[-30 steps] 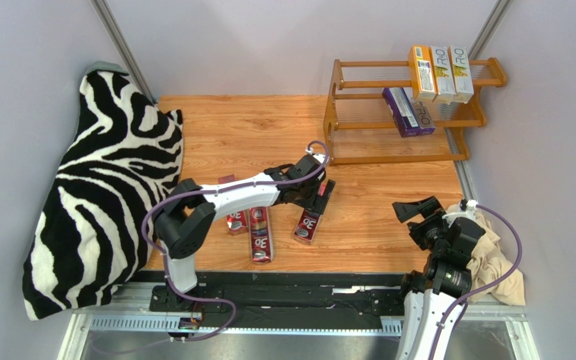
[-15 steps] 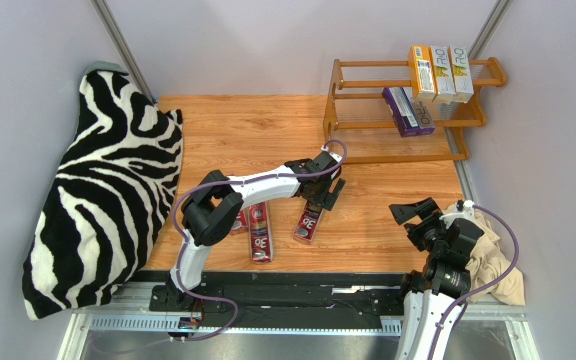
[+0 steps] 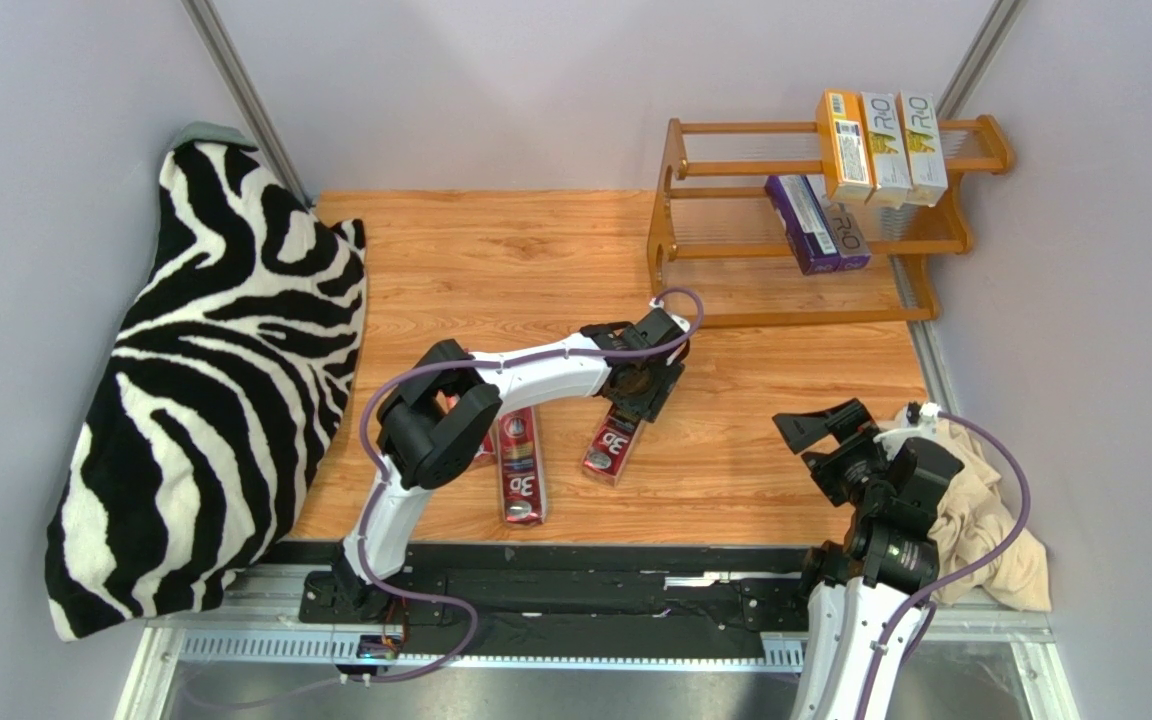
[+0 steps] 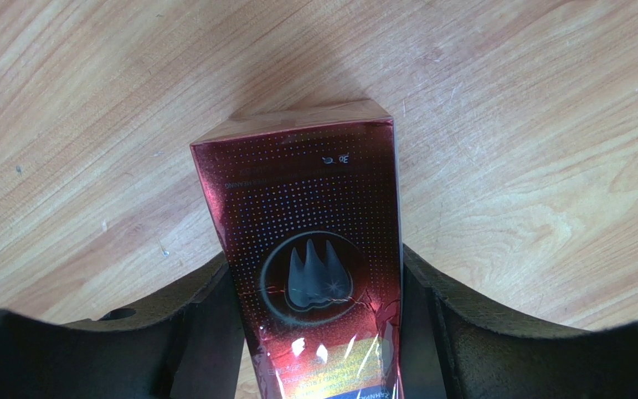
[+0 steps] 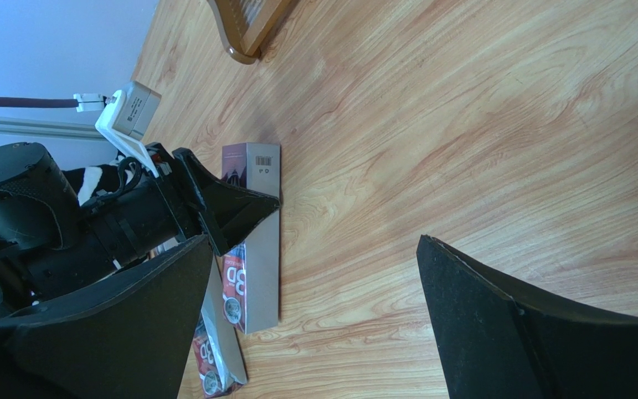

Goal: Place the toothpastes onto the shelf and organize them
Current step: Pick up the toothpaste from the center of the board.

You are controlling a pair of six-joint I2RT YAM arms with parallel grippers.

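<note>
A wood-grain tabletop (image 3: 507, 255) fills a grey-walled booth, flat and bare around the work, so a carton lying on it can be taken from above. The left gripper (image 4: 316, 278) straddles the far end of a red toothpaste carton (image 4: 301, 183) that lies flat on the wood. Its jaws stand one at each long side, right against the box, and now pinch it. Taking it across the narrow width near one end looks meant to leave most of the box free to slide onto a tier.

Just left of those jaws, under the forearm, lie two more red cartons (image 3: 521, 473), one partly hidden. Beyond the jaws and to their right stands the shelf (image 3: 663, 225). Two purple cartons (image 3: 817, 222) lean on its middle tier and three orange and white cartons (image 3: 883, 146) stand upright on top; the lowest tier looks free for the reds.

Well to the right and nearer the bases, the right gripper (image 3: 820, 425) hovers with its jaws spread wide, holding nothing. A zebra cushion (image 3: 207, 375) rests against the left wall, and a beige cloth (image 3: 1000, 518) lies by the right arm.
</note>
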